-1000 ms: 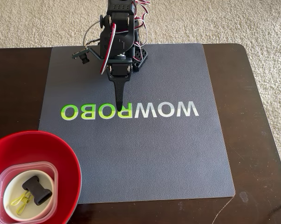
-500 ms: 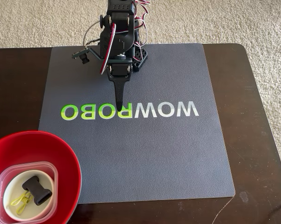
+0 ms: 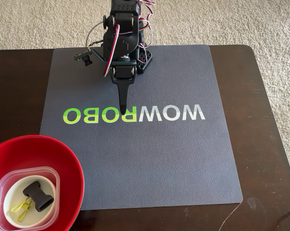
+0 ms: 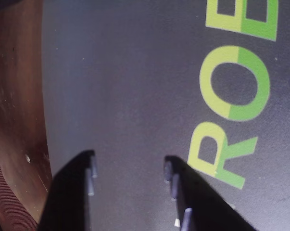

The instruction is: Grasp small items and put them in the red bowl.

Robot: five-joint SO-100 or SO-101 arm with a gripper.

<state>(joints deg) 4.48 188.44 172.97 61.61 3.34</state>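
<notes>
In the fixed view the red bowl (image 3: 70,159) sits at the bottom left, half on the mat. Inside it is a clear square tub (image 3: 52,174), which holds a white round bowl (image 3: 11,196). A black buckle (image 3: 39,196) and a thin yellow-green clip (image 3: 19,208) lie in the white bowl. My gripper (image 3: 123,115) hangs point-down over the "ROBO" lettering, far from the bowl. In the wrist view the gripper (image 4: 129,161) shows two dark fingertips (image 4: 89,168) apart, with only bare mat between them.
A grey mat (image 3: 173,163) printed "WOWROBO" covers most of the dark wooden table (image 3: 265,120). The arm's base (image 3: 135,53) stands at the mat's far edge. Beige carpet (image 3: 231,19) lies beyond the table.
</notes>
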